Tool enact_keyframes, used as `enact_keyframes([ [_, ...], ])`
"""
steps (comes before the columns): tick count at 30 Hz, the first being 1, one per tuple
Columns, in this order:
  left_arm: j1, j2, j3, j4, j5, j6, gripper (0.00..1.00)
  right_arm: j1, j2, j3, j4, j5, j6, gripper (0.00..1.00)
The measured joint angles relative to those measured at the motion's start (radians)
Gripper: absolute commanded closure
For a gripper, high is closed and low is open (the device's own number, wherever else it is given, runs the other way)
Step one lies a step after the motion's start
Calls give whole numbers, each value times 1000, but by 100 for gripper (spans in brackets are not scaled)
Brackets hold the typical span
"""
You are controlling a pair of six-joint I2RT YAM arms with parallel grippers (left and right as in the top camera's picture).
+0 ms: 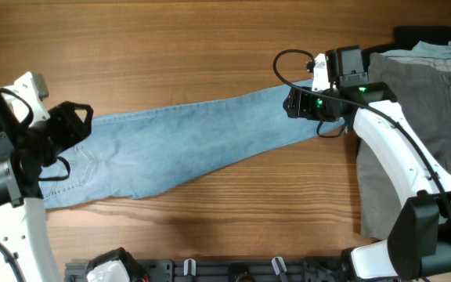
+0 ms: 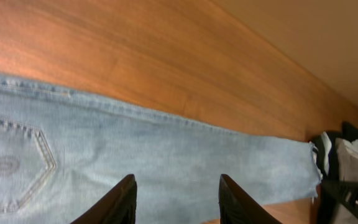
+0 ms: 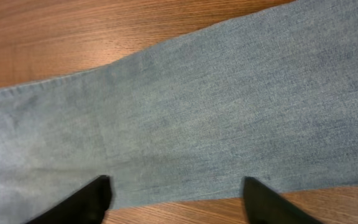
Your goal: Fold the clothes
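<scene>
The light-blue jeans [image 1: 186, 137] lie flat across the table, folded lengthwise, waist and stitched back pocket at the left, hems at the right. My left gripper [image 1: 75, 121] is open above the waist end; in the left wrist view its fingers [image 2: 176, 199] hover over the denim [image 2: 166, 149], with the pocket stitching at the left. My right gripper [image 1: 300, 103] is open above the hem end; in the right wrist view its fingers [image 3: 176, 199] straddle the near edge of the leg [image 3: 216, 112]. Neither holds anything.
Grey trousers [image 1: 421, 110] lie at the right edge of the table, under my right arm, with a black garment [image 1: 425, 35] behind them. Bare wood table [image 1: 171, 47] surrounds the jeans. Black fixtures sit along the front edge.
</scene>
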Motion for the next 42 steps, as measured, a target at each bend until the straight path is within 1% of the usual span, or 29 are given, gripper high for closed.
enact_keyframes([
  [4,0,-2,0,-57,0,9,56,0,0,0,-1,-2,1,15],
  [13,0,-2,0,-87,0,18,54,-3,0,0,-25,-2,-39,11],
  [16,0,-2,0,-98,0,18,53,-32,0,0,-13,-2,-54,9],
  [20,0,-2,0,-104,0,18,52,-90,0,0,24,-2,-105,11],
  [22,0,-2,0,-105,0,18,51,-145,5,0,40,-2,-145,11],
  [23,0,-2,0,-105,0,18,51,-178,27,0,43,-2,-153,15],
  [25,0,-2,0,-105,0,18,51,-202,64,0,48,-5,-155,16],
  [28,0,-2,0,-104,0,18,51,-246,164,0,76,-17,-155,16],
  [30,0,-2,0,-105,0,18,51,-261,217,0,98,-17,-155,19],
  [33,0,-2,0,-105,0,18,51,-266,262,0,114,-16,-155,20],
  [36,0,-2,0,-104,0,18,51,-286,276,0,109,-13,-155,21],
  [38,0,-2,0,-105,0,18,51,-311,276,0,98,-6,-155,25],
  [39,0,-2,0,-104,0,18,51,-351,276,0,71,4,-155,26],
  [42,0,-2,0,-105,0,18,51,-412,276,0,-10,7,-129,26],
])
